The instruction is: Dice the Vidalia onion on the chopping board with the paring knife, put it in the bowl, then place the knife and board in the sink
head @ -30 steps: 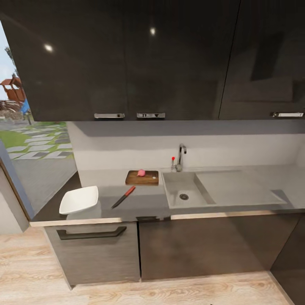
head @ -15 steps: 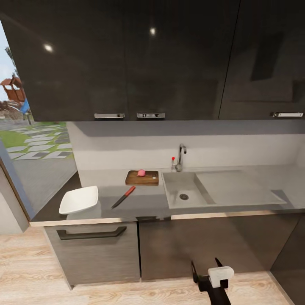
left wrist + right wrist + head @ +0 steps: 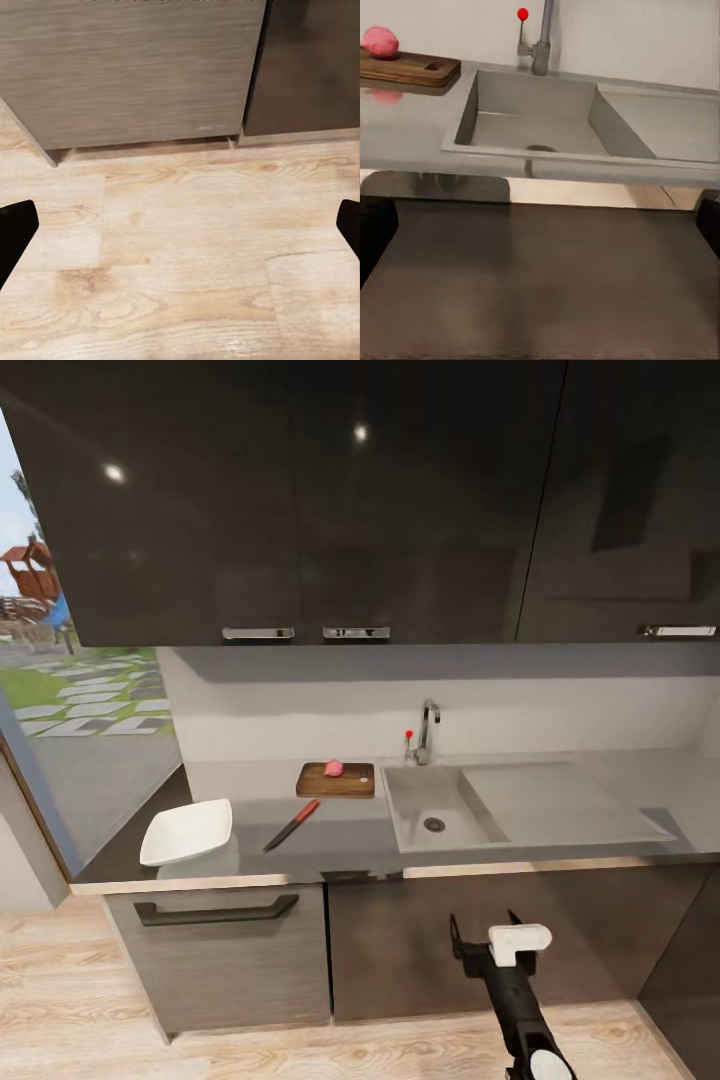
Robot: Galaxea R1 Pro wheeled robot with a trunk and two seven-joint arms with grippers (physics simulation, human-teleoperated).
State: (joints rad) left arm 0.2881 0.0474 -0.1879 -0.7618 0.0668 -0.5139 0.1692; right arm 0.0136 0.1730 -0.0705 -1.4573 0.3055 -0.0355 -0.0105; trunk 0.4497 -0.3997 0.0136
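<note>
The pinkish Vidalia onion (image 3: 334, 767) sits on the dark wooden chopping board (image 3: 340, 782), on the countertop (image 3: 350, 840) just left of the sink (image 3: 420, 800). The paring knife (image 3: 292, 825), red-handled with a dark blade, lies slanted in front of the board. The white bowl (image 3: 187, 832) stands at the counter's left end. My right gripper (image 3: 483, 922) is open, below the counter edge in front of the sink cabinet. Its wrist view shows the onion (image 3: 380, 41), the board (image 3: 405, 69) and the sink (image 3: 540, 120). My left gripper (image 3: 180, 225) is open over the wood floor.
A chrome tap (image 3: 428, 730) with a red-knobbed lever (image 3: 408, 738) stands behind the basin, and the drainboard (image 3: 560, 805) stretches to its right. Glossy black upper cabinets (image 3: 300, 500) hang above. Dark lower cabinets (image 3: 230, 950) stand on the light wood floor (image 3: 100, 1010). A glass opening (image 3: 70, 690) is at left.
My right arm has risen into the head view from the bottom edge and climbed toward the counter front. The things on the counter have not moved.
</note>
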